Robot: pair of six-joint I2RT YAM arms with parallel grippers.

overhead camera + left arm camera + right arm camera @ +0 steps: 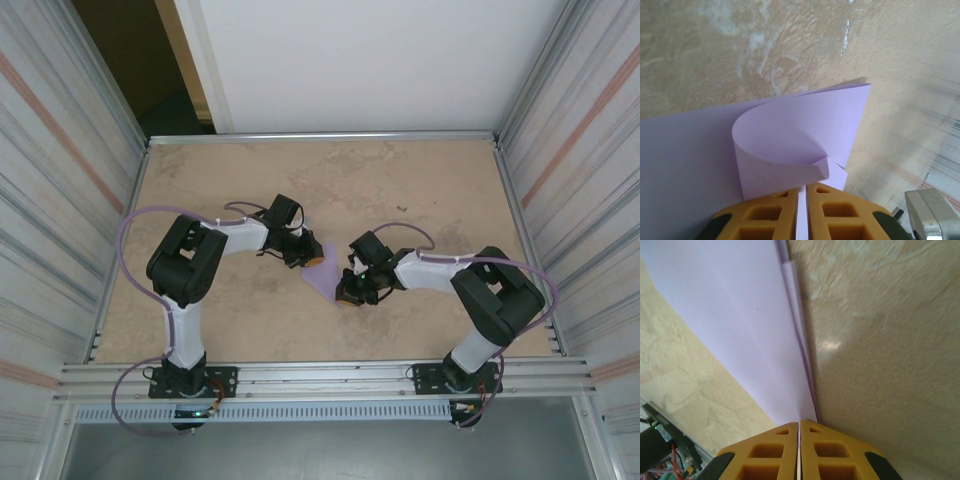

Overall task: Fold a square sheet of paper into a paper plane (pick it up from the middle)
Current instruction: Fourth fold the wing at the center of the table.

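The square sheet of paper (323,276), lavender and folded smaller, hangs between my two grippers near the table's middle. My left gripper (312,258) is shut on its upper left edge. In the left wrist view a flap of the paper (790,135) curls over in a loop just beyond the yellow fingers (770,210), and a thin strip of paper runs between them at the left gripper (803,188). My right gripper (348,294) is shut on the lower end. There the paper (740,315) runs away from the right gripper (799,422) as a long narrow shape with a creased edge.
The beige mottled table (250,180) is fenced by metal rails (320,375) at the front and sides. Pale striped walls (50,150) stand close on the left and right. Purple cables (135,225) loop off both arms.
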